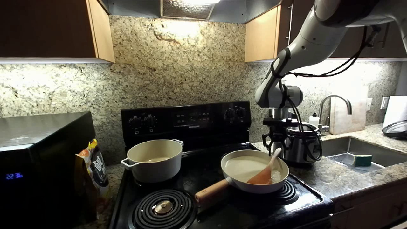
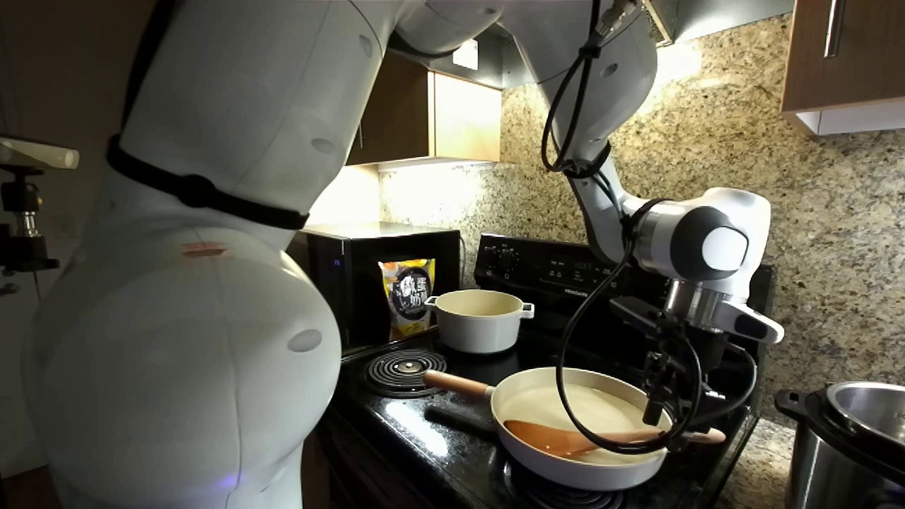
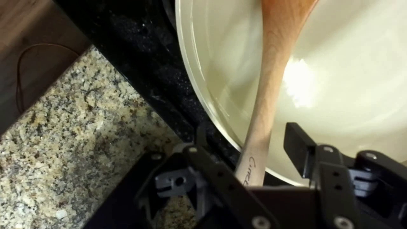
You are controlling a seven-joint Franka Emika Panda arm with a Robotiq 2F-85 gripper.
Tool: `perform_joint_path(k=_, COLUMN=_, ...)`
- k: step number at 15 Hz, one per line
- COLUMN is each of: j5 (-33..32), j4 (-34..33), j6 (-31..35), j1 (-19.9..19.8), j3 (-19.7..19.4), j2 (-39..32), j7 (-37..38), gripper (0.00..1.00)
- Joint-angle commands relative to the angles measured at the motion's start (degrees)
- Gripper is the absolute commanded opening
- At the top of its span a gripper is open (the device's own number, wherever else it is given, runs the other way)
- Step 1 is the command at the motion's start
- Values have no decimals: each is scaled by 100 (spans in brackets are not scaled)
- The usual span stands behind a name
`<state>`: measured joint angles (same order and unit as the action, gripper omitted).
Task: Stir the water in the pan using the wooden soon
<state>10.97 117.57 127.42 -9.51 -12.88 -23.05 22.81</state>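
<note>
- The spoon lay aslant in the pan, head low inside, handle rising across the rim opposite the pan's own handle and jutting toward the side edge of the stove.
- The tool stood over that jutting end, jaws spread and gripping nothing; the wrist view showed the spoon's handle running lengthwise between them, its height against the fingertips unclear.
- Stirring the water probably called for squeezing across that long axis, then sweeping inward from the rim.
</note>
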Motion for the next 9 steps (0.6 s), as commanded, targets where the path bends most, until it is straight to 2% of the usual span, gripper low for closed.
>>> perform_joint_path(k=1, j5=-93, j4=-101, j6=-13, j1=27, j3=-19, j2=-99, j7=115, gripper=46)
perform_joint_path(k=2, j5=-92, j4=-100, j6=15, j1=31, j3=-21, j2=-100, j7=120, gripper=49)
perform_joint_path(k=3, j5=-83, j4=-85, j6=84, j1=33, j3=-20, j2=-89, j7=112, gripper=48)
perform_joint_path(k=9, j5=-157, j4=-170, j6=182, j1=68, j3=-51, j2=-179, j7=202, gripper=8)
